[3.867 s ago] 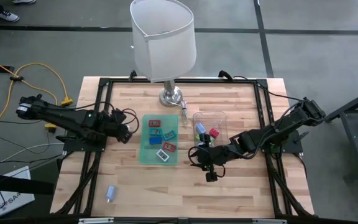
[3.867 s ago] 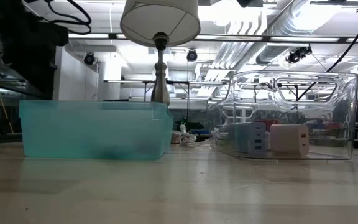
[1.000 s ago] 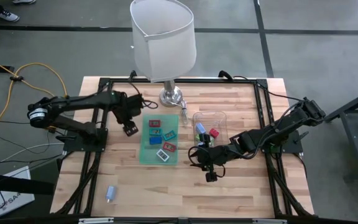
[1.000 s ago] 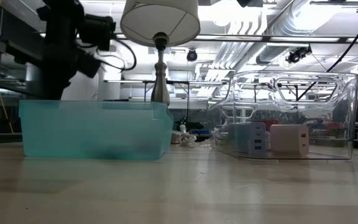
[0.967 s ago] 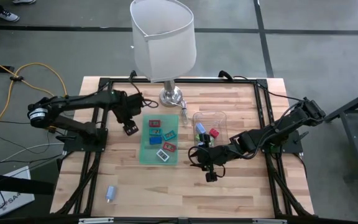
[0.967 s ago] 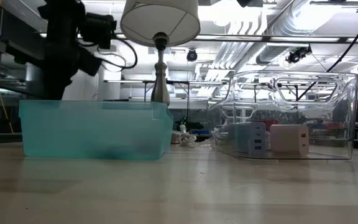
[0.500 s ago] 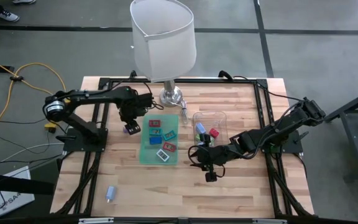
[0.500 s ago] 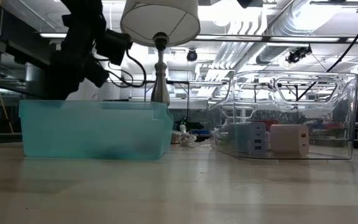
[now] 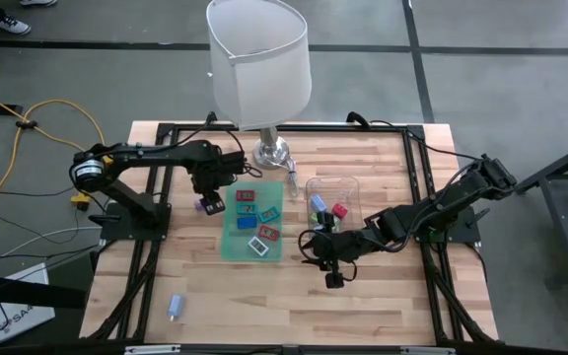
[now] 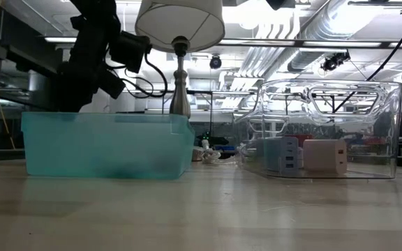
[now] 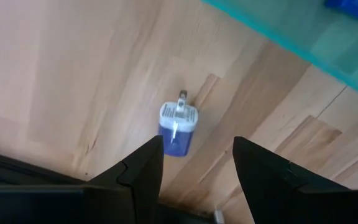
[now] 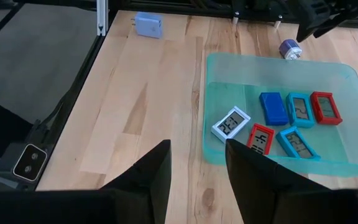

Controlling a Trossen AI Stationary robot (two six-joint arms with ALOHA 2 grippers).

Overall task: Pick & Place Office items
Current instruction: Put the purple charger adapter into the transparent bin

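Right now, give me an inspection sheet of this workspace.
Surface: wooden table, black frame rails.
Job's things: six small digital clocks lie in the teal tray; a blue charger plug lies on the wood beside that tray; more pieces sit in the clear bin; a light blue adapter lies at the near left.
Clutter: a lamp at the far edge.
Grippers: left gripper above the blue charger plug, jaws open; right gripper near the clear bin, jaws open, empty.
Cables: yellow cable on the floor.
Surroundings: a person's shoes at the far left, a metal stand to the right of the table.
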